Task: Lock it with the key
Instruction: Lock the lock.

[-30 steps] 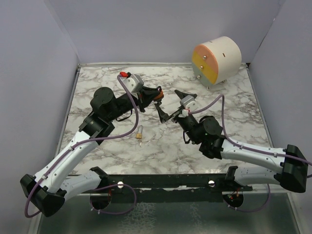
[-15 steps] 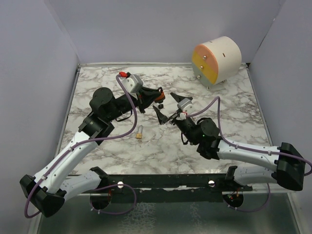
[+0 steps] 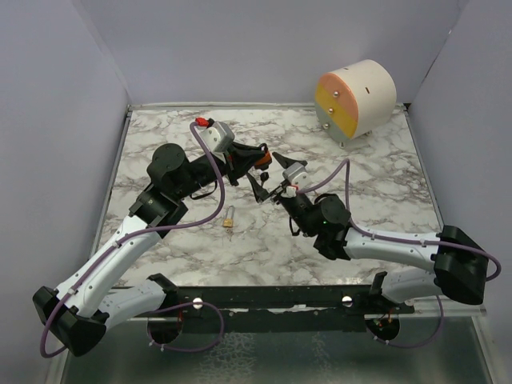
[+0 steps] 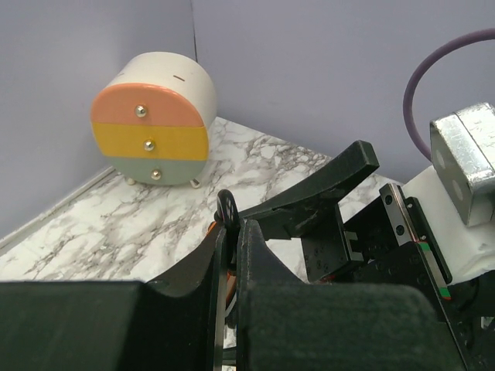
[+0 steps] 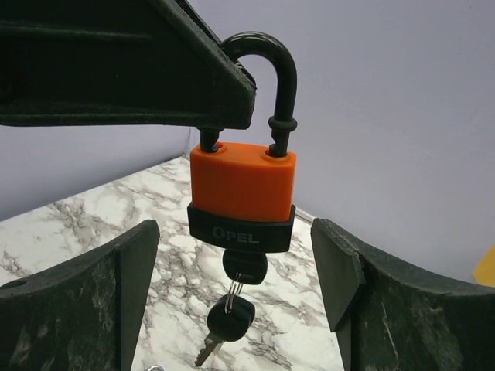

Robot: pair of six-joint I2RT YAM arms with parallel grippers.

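The left end effector (image 4: 233,232) is clamped on the shackle of the orange padlock (image 5: 242,193), held above the tabletop (image 3: 376,184). The right end effector (image 5: 236,255), its fingers spread apart, flanks the key (image 5: 244,267) set in the padlock's underside.

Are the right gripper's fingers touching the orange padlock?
Apart. In the right wrist view, table shows between the padlock and each finger of the right gripper.
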